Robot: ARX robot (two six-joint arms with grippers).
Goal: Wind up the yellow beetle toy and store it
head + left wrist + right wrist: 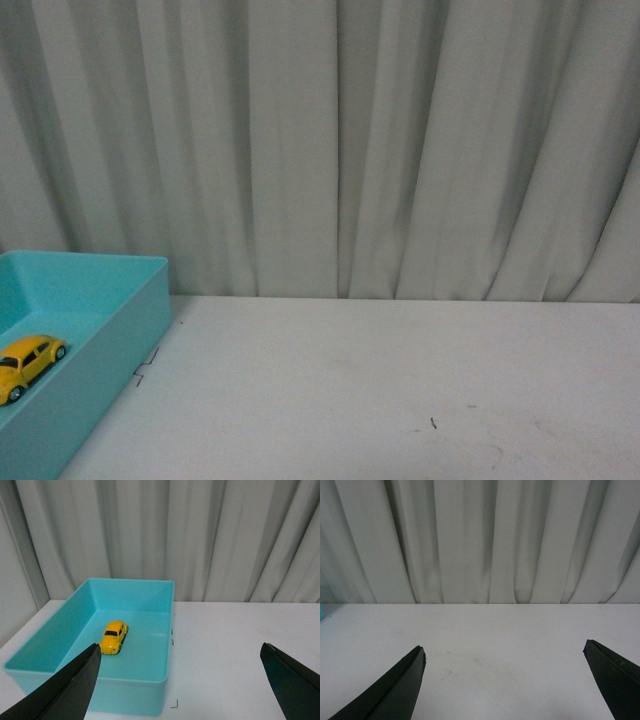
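The yellow beetle toy [28, 364] stands on its wheels on the floor of a turquoise bin [120, 330] at the left edge of the front view. In the left wrist view the yellow beetle toy [114, 636] rests inside the bin [150, 700]. My left gripper [180, 650] is open, set back from the bin's near wall, with nothing between its black fingers [75, 685]. My right gripper [504, 652] is open over bare white table, holding nothing. Neither arm shows in the front view.
The white table [400, 380] spreads to the right of the bin, with small dark tape marks [147, 367] beside the bin wall. A grey-white curtain [350, 140] hangs along the table's far edge.
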